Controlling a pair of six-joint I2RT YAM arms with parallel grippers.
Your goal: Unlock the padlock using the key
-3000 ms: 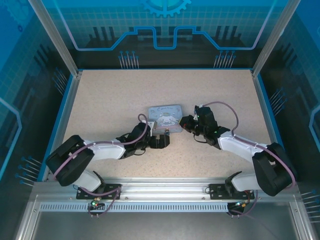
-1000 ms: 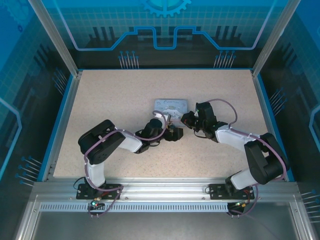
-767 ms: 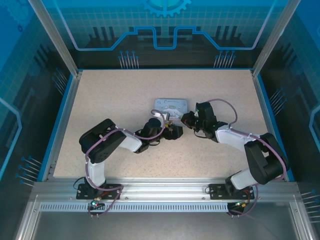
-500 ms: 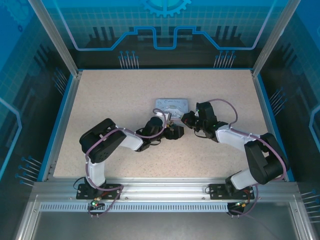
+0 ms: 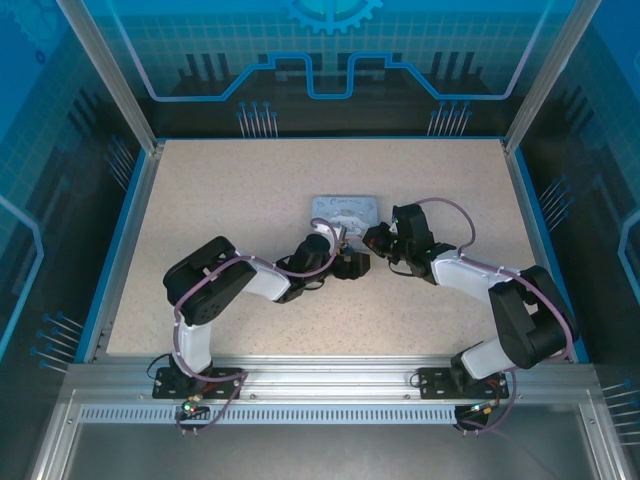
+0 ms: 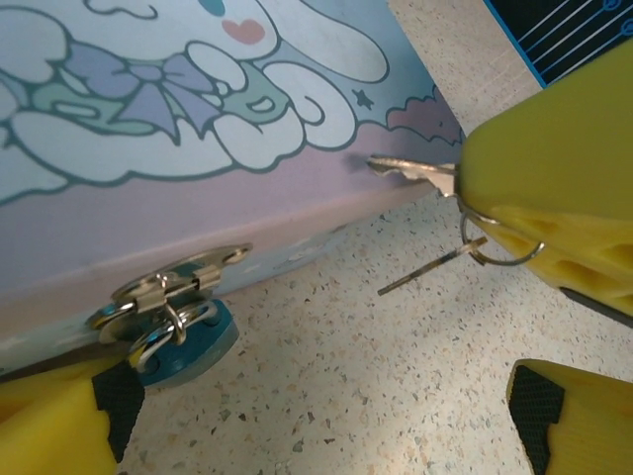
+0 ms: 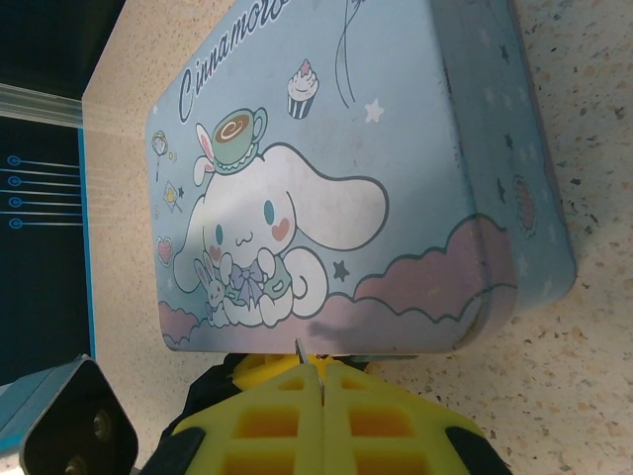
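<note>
Near edge: aluminium rail (image 5: 320, 378) carrying both arm bases. On the speckled beige tabletop (image 5: 220, 190), left gripper (image 6: 316, 416) is spread wide, with the padlock (image 6: 183, 336) on the tin's hasp just beside one finger. Right gripper (image 7: 316, 374) is pinched on the key (image 6: 410, 170), tip at the lavender tin (image 7: 396, 119) front wall; blue circuit-print panels (image 5: 450, 50) behind.

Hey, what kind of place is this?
Probably a robot lab work cell: a speckled table fenced by aluminium rails and blue printed walls, with a left arm and a right arm bolted at its near edge.
</note>
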